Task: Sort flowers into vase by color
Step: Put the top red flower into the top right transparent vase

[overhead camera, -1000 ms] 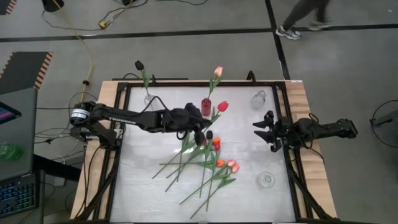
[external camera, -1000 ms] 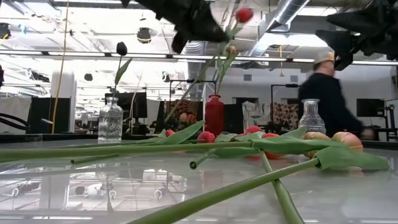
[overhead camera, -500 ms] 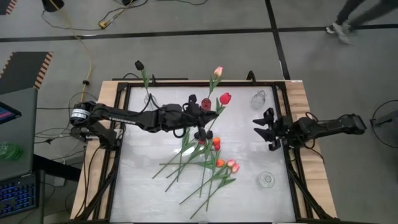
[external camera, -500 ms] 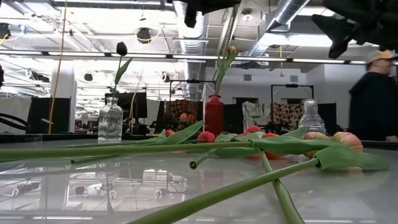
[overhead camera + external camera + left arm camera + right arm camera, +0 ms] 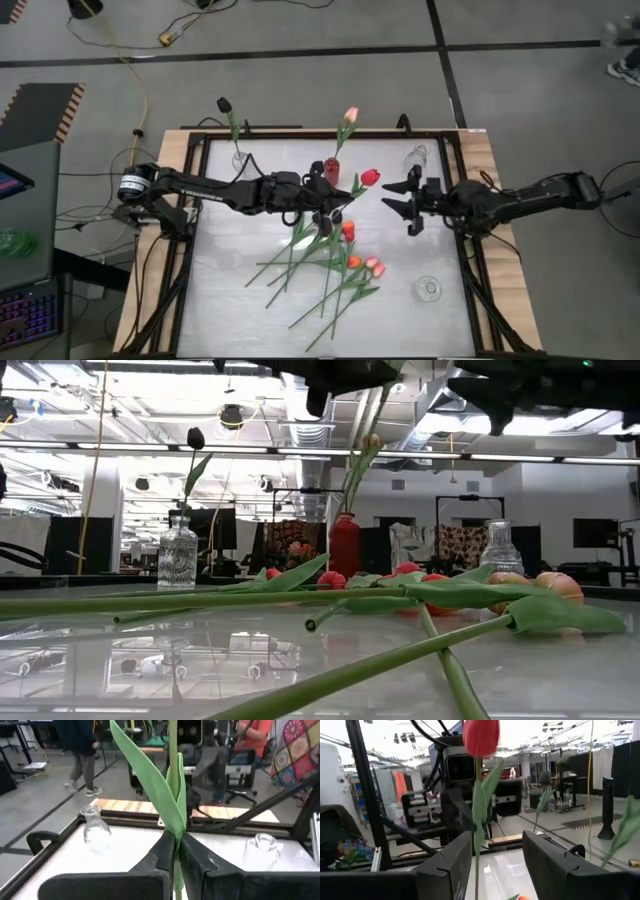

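Note:
My left gripper is over the table's middle, shut on a red tulip whose head points toward the right arm. My right gripper is open beside that head. In the right wrist view the stem stands between the open fingers, close to one; whether it touches, I cannot tell. A pink tulip stands in the red vase. A black tulip stands in a clear vase. Several tulips lie piled on the table. My left gripper pinches the red tulip's stem between its two fingers, just below where the leaves branch off. The fingers come level from the table's left and lie across the stem. The tulip is lifted clear and nearly upright, head up.
Two clear vases hold nothing: one at the far right, one near the right edge. A black frame rims the white tabletop. The pile's stems and leaves stretch across the low view.
My left gripper has carried the red tulip upward and a little toward the table's right; its head has risen out of the low view. My right gripper has moved toward the table's left, up to the tulip, staying open.

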`<state>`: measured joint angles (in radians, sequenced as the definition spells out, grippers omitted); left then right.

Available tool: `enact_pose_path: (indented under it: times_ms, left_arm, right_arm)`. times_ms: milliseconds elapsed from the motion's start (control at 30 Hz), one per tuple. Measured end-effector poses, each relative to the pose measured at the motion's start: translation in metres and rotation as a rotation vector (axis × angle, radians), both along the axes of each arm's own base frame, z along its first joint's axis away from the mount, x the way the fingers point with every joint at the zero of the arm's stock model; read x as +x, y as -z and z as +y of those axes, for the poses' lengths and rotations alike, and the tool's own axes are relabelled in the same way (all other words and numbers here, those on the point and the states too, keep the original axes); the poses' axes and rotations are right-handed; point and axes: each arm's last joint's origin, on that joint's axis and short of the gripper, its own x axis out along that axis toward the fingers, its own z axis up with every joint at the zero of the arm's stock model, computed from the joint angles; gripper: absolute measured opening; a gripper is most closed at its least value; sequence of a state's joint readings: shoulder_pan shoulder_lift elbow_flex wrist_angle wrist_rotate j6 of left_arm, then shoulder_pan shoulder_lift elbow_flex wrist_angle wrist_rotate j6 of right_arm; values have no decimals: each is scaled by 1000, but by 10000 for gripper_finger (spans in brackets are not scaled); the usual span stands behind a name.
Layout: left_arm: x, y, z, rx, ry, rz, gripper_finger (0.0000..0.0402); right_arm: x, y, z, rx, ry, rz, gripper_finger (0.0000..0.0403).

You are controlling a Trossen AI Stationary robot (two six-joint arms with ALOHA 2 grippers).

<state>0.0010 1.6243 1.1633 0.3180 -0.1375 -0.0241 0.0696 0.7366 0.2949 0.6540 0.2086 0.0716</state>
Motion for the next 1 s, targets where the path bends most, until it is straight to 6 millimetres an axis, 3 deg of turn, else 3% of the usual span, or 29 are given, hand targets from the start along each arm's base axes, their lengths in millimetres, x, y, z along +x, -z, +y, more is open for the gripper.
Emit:
enact_pose_path:
  times_ms: [400,800,1000]
  left_arm:
    - [3,5,-1,32,6,13,6]
    - [3,5,-9,68,35,19,6]
    - [3,5,-9,68,33,22,6]
  right_arm:
    - [42,-7,3,-12,-2,102,202]
    - [69,-21,5,-64,5,116,201]
    - [77,-21,6,-64,5,128,160]
